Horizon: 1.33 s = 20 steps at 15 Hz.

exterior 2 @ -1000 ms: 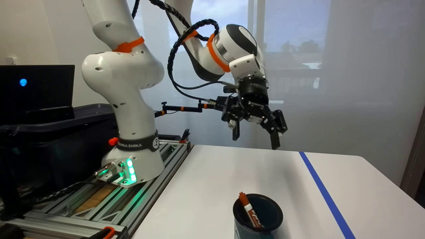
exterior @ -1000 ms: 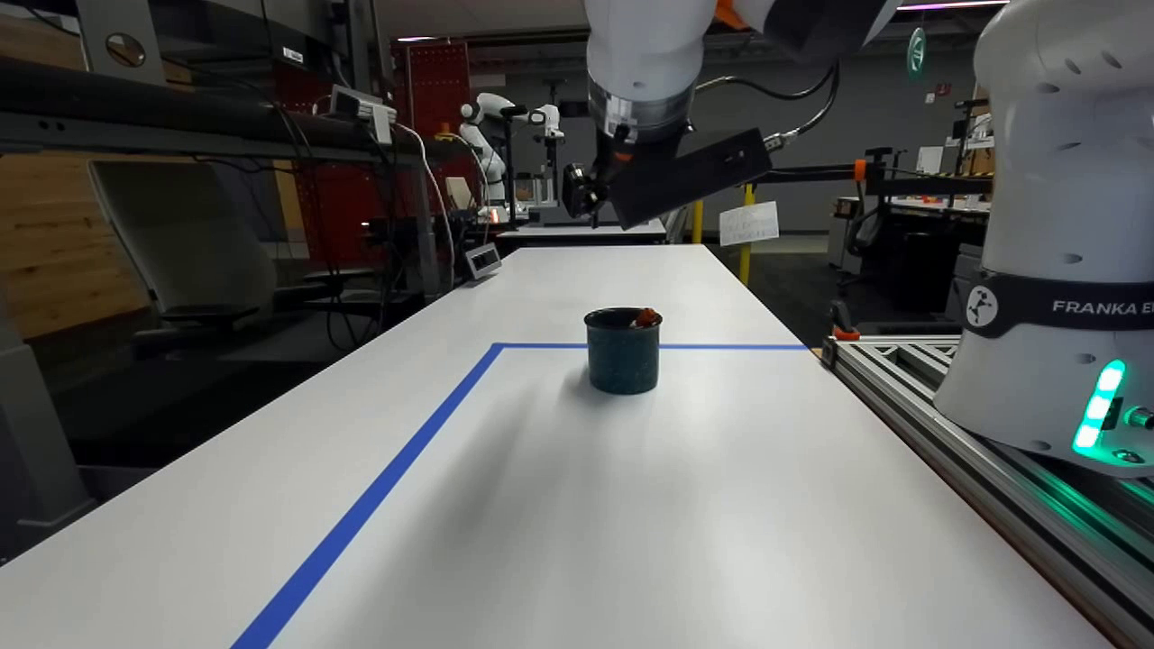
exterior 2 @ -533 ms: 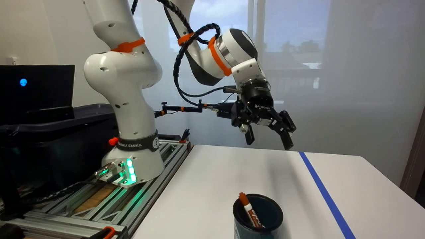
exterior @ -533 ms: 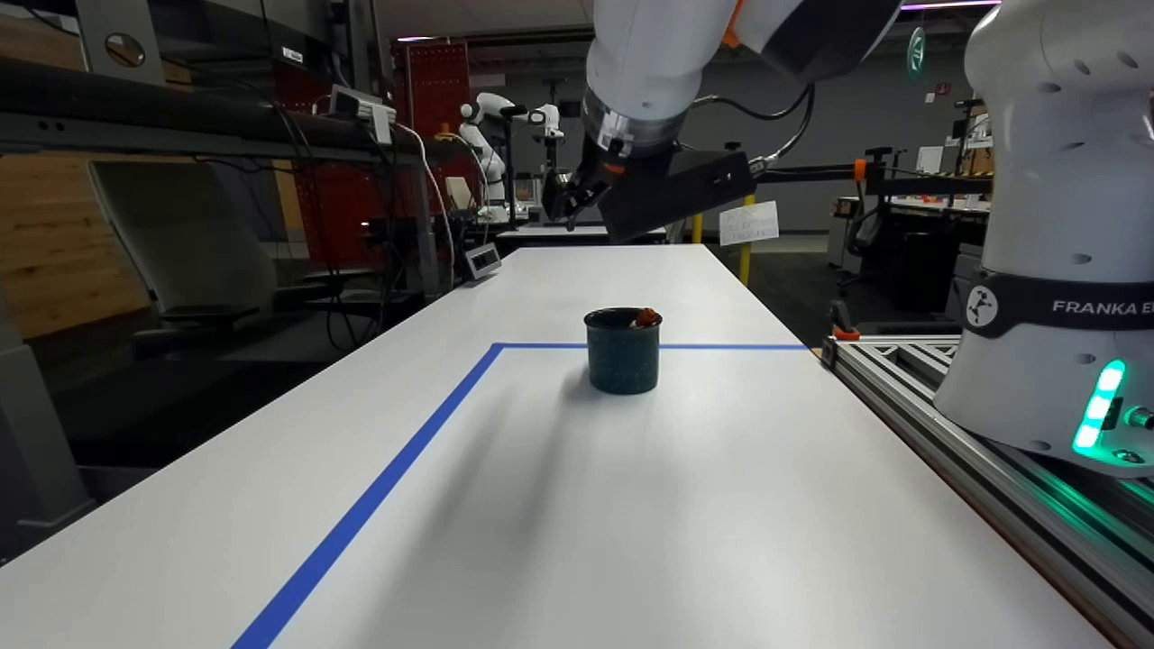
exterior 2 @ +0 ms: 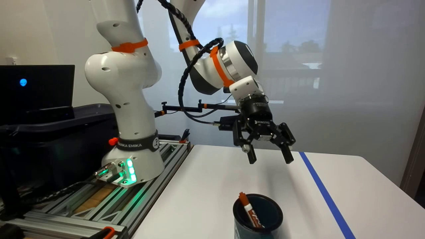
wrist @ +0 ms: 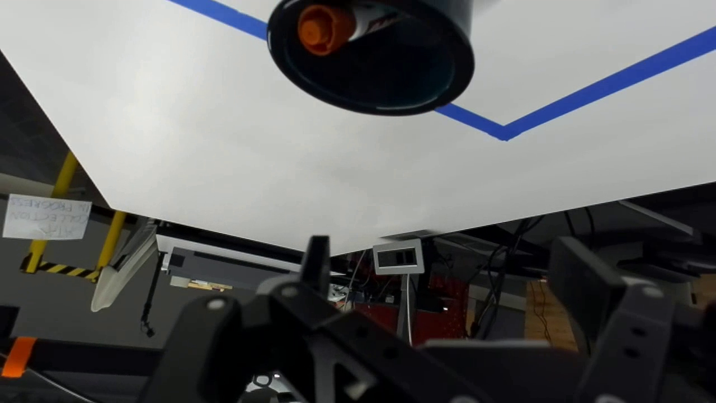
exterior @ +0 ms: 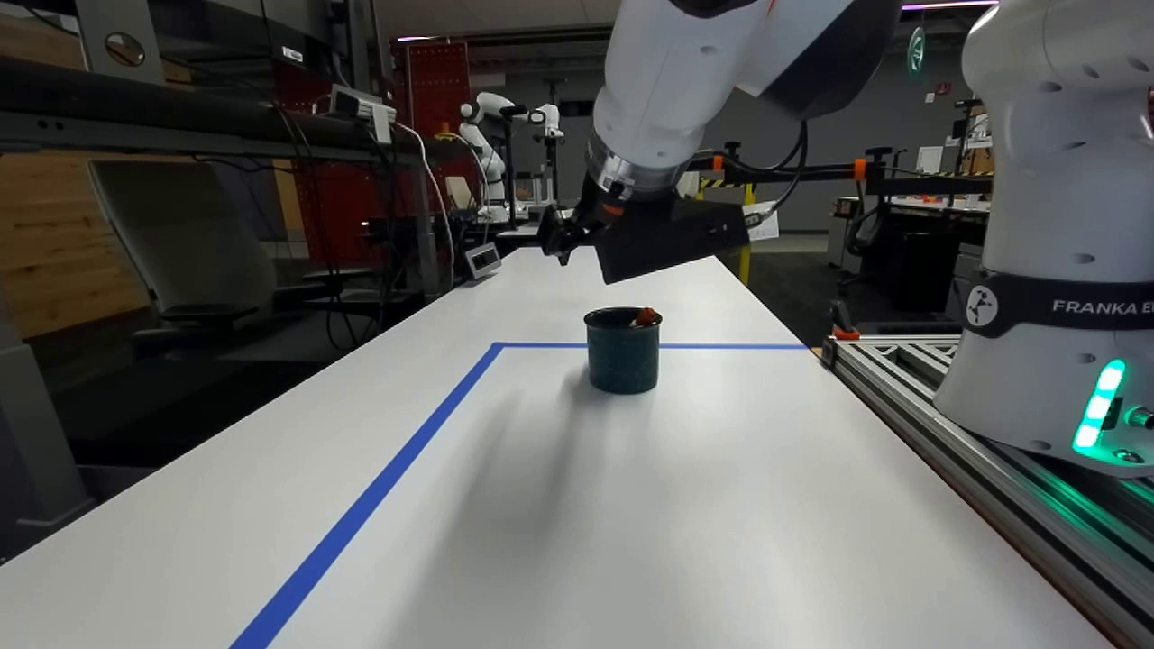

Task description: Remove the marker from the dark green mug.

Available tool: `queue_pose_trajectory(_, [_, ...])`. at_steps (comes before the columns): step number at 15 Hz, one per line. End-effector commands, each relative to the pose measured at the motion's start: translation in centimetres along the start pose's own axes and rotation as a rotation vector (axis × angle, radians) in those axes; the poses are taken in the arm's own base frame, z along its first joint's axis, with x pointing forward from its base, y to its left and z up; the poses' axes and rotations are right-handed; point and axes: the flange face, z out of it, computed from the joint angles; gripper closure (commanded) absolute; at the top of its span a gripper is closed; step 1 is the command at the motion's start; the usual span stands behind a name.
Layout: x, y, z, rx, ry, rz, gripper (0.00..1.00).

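Observation:
The dark green mug (exterior: 623, 365) stands upright on the white table in both exterior views (exterior 2: 241, 229). The marker (exterior 2: 251, 214) leans inside it, its orange-brown cap above the rim and its lower end inside the mug. Only the cap end of the marker (exterior: 645, 317) shows in the lower exterior view. In the wrist view the mug (wrist: 457, 28) is at the top, with the marker's cap (wrist: 321, 31) facing the camera. My gripper (exterior 2: 271, 160) is open and empty, above the table and beyond the mug, apart from it. Its two fingers stand wide apart in the wrist view (wrist: 439, 246).
Blue tape (exterior: 388, 482) marks lines on the white table (exterior: 721, 523). The robot's base (exterior: 1055, 379) and metal rail stand along one table edge. A small grey display box (exterior: 483, 261) sits at the opposite edge. A black bin (exterior 2: 56, 156) stands behind the base.
My gripper has moved down, lower over the table, and turned a little. It stays open. The mug and the marker have not moved.

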Motion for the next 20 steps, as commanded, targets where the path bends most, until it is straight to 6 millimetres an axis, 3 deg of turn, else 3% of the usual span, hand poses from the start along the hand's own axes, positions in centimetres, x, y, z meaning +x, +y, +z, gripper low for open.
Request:
queue_pose_trajectory(1, [-0.9,0.2,1.1,0.004,-0.011,0.036,0.00])
queue_pose_trajectory(15, [-6.1,0.8,3.6,0.037,-0.007,0.056,0.00])
queue_pose_trajectory(20, [-6.8,1.5,4.4,-0.045,-0.005,0.047,0.00])
